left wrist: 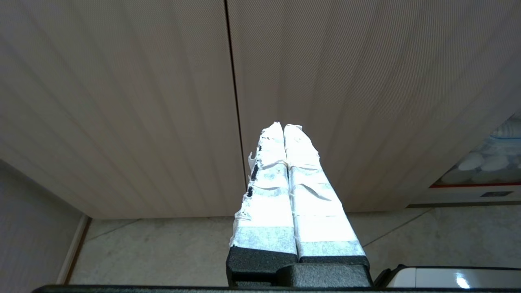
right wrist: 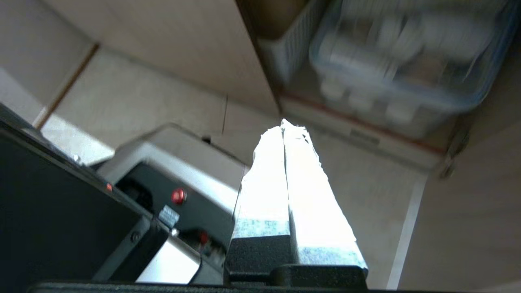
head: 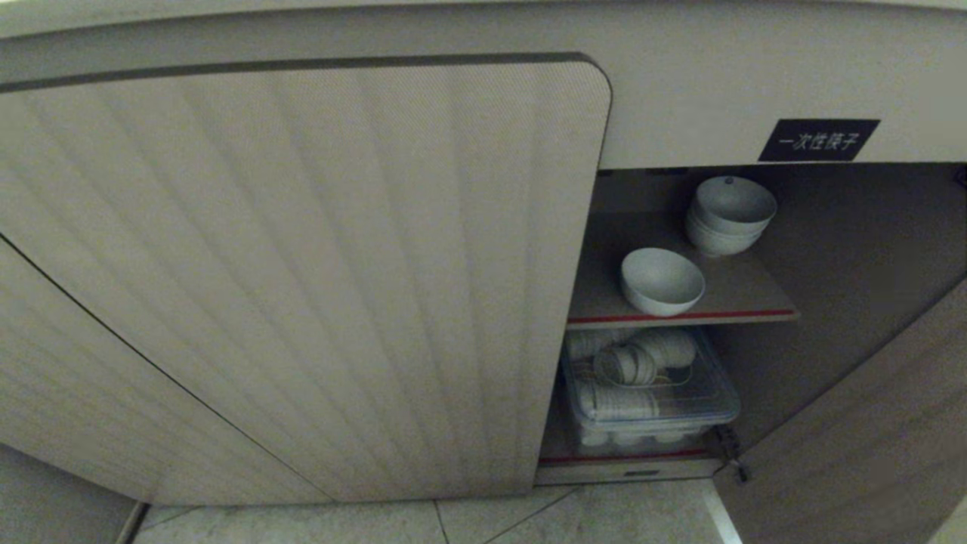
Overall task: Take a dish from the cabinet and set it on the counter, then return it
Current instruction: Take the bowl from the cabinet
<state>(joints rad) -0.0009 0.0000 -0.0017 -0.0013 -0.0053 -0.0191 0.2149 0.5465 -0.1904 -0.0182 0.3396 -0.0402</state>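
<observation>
Looking into open cabinet (head: pixel 755 91), you are seeing dish (head: pixel 662 281) sitting alone on red-edged shelf (head: pixel 748 298), near stack of white bowls (head: pixel 730 214). Right gripper (right wrist: pixel 287 127) fingers closed, empty, pointing toward clear bin (right wrist: pixel 460 97) below. Left gripper (left wrist: pixel 283 129) fingers closed, facing ribbed door (left wrist: pixel 122 101).

Setting: kitchen or canteen storage.
Evidence: labelled cabinet (head: pixel 755 249), stacked bowls (head: pixel 729 215), tub of crockery (head: pixel 650 393), tiled floor (head: pixel 604 517).
</observation>
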